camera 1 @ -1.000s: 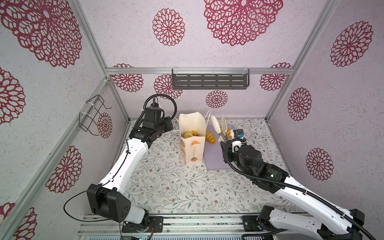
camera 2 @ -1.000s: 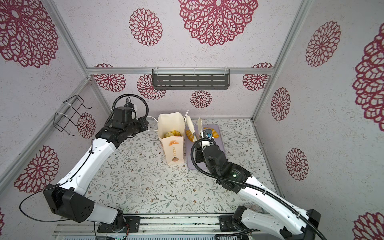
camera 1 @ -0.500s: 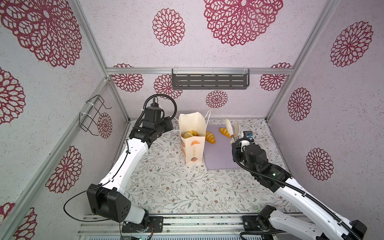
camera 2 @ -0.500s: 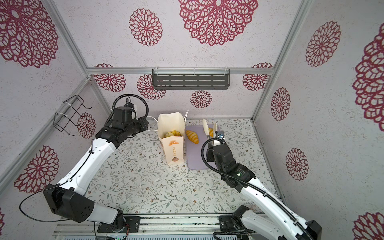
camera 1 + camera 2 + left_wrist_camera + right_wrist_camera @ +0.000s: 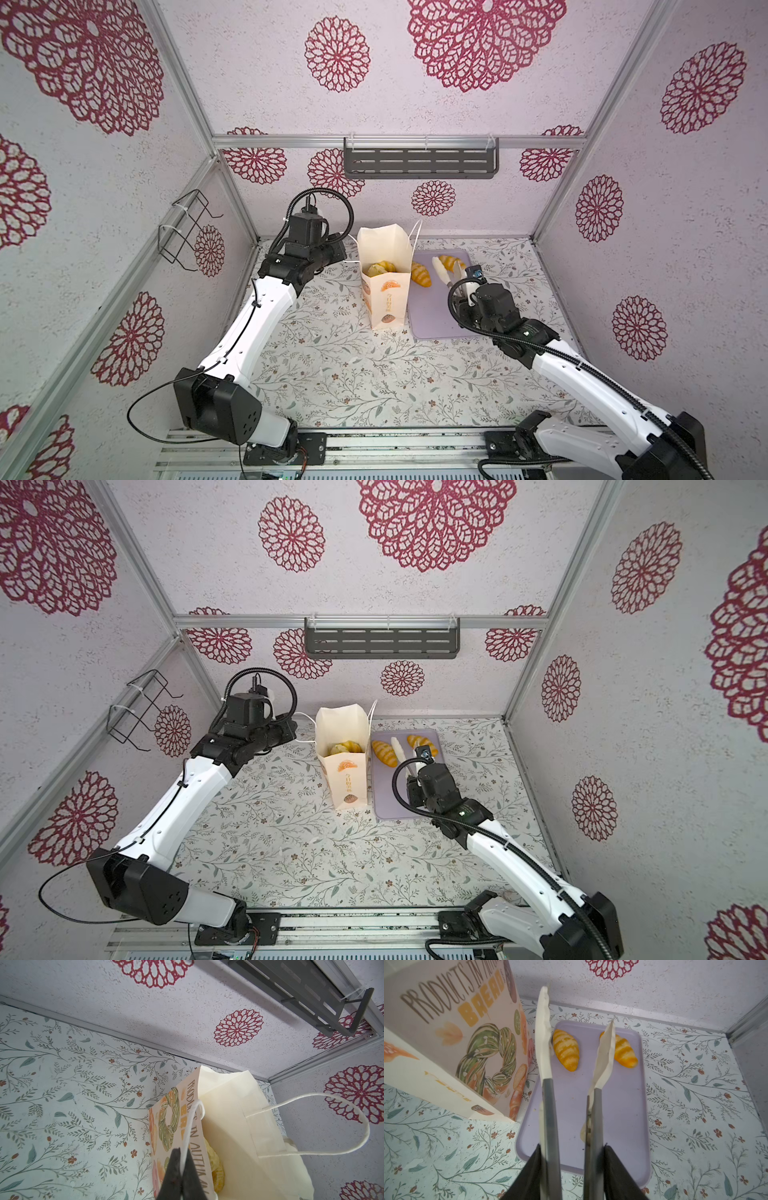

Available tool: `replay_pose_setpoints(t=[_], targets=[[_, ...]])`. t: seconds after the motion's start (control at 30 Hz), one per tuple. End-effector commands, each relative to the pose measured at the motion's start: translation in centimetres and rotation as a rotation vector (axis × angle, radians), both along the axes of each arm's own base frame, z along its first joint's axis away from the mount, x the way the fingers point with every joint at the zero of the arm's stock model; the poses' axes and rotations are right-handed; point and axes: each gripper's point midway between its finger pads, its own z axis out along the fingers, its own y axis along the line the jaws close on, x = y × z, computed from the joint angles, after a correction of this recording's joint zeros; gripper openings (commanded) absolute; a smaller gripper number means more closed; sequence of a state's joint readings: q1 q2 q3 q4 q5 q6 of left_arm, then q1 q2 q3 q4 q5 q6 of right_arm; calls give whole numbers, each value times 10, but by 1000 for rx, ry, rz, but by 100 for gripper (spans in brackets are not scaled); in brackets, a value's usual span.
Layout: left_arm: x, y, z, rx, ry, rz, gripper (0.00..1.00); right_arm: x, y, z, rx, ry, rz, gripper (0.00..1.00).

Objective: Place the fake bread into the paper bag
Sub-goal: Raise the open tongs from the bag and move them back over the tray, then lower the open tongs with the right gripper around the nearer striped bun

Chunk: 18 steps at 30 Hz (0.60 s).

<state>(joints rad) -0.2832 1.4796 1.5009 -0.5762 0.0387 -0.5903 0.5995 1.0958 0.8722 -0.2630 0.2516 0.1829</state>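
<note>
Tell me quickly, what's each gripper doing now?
Left gripper: closed on the cord handle of the paper bag.
Right gripper: closed on the tongs, tips apart.

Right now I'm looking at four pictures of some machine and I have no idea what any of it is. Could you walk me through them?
These are two white robot arms at a flowery table. Each arm ends in a two-finger clamp called a gripper. Two pictures look down on the whole scene from overhead. The other two come from small cameras on the arms' wrists.

A tall paper bag stands upright with some toy bread already inside. Beside it lies a lilac tray carrying a striped roll nearer the bag and a second roll farther off.

The left gripper is shut on the bag's white cord handle. The right gripper grips a pair of tongs. Their tips stand apart near the rolls and hold nothing.
</note>
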Motion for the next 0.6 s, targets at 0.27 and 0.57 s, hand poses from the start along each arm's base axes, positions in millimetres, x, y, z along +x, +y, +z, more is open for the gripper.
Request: replay_pose_setpoints(t=[0.27,0.57], targets=[[1,3,9,16,-33,0,0,16,20,-5,3,-53,124,42],[1,3,9,18,-33,0,0,32,-1,-31,-52,-17,52,42]])
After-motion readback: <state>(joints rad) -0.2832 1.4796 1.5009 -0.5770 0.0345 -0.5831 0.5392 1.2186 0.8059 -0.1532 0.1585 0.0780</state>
